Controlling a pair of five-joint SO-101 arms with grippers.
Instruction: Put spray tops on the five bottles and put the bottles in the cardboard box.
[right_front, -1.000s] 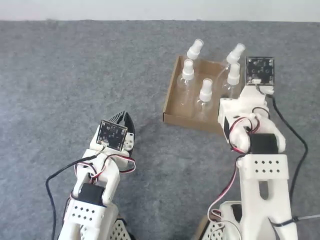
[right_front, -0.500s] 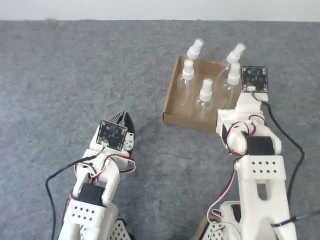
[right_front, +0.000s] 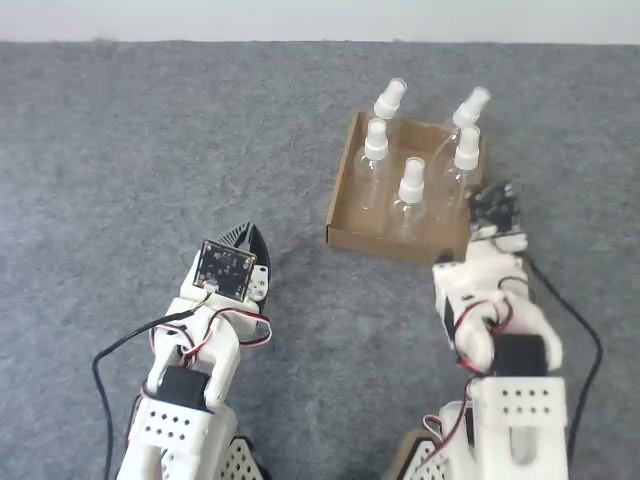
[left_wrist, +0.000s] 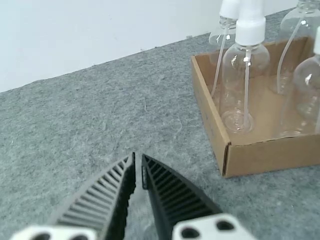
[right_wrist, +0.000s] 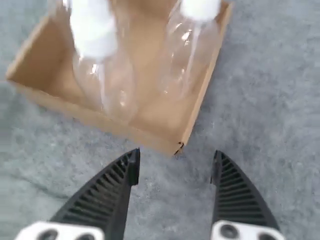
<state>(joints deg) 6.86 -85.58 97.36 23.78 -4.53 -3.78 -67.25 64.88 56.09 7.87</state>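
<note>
Grey felt (right_front: 150, 150) laid flat from edge to edge (fibrous, faintly mottled, with loose pale threads here and there). Beyond the felt's far edge, a plain white wall (right_front: 300, 18), meeting the felt in a straight line. Over the felt, soft even light, shadows faint and short.

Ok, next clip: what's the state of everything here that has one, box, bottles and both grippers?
Brown cardboard box: open-topped, upright, loaded.
Five clear plastic bottles with white spray tops: all capped, upright, standing inside the box.
Left gripper: fingers shut, empty, away from the box.
Right gripper: fingers open, empty, just outside the box's near corner.
</note>
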